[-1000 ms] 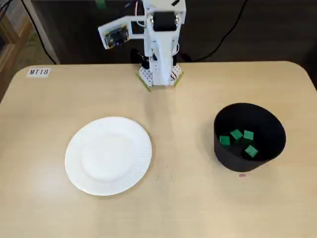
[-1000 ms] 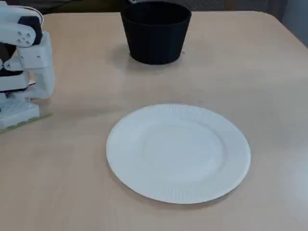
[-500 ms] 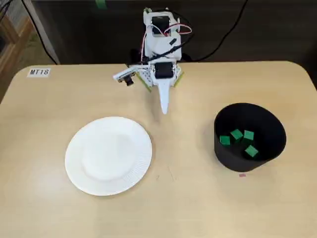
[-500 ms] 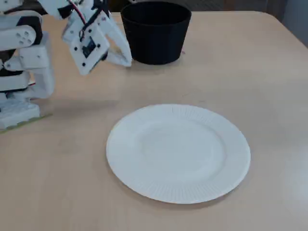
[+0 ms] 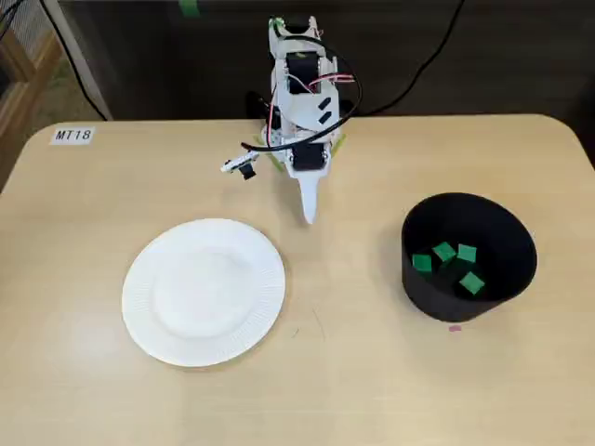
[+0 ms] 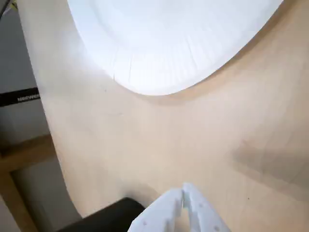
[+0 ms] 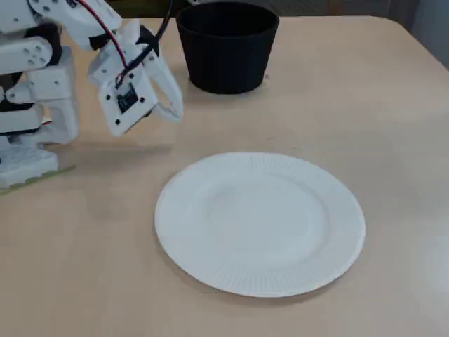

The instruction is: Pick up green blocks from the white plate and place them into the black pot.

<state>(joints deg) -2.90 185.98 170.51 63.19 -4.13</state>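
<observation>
In a fixed view the gripper (image 5: 307,217) hung over the table (image 5: 353,381) between plate (image 5: 203,291) and pot (image 5: 420,290), its fingers pressed together and holding nothing. Judged risk: another reach to the bare plate would grasp air or shove the light plate sideways, and a low swing might clip the pot. Four green blocks (image 5: 444,252), small flat squares, lay close together on the pot's floor.

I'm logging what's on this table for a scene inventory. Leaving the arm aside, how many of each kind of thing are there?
Green blocks: 4
White plate: 1
Black pot: 1
Total: 6
</observation>
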